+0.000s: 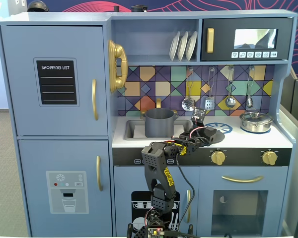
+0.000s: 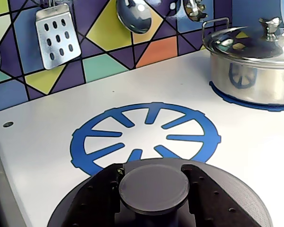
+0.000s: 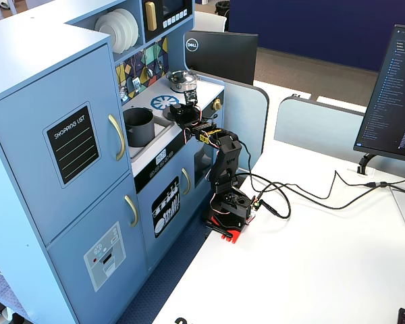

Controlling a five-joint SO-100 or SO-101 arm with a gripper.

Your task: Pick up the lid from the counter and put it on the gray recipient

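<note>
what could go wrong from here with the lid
1. The claw grips only the small knob of the lid, so the wide lid may tilt or slip when carried.
2. The gray pot sits in the sink, left of the lid in the front fixed view; the lid could hit its rim and land crooked.
3. The steel pot stands close on the right; a wide swing might knock it.
</note>
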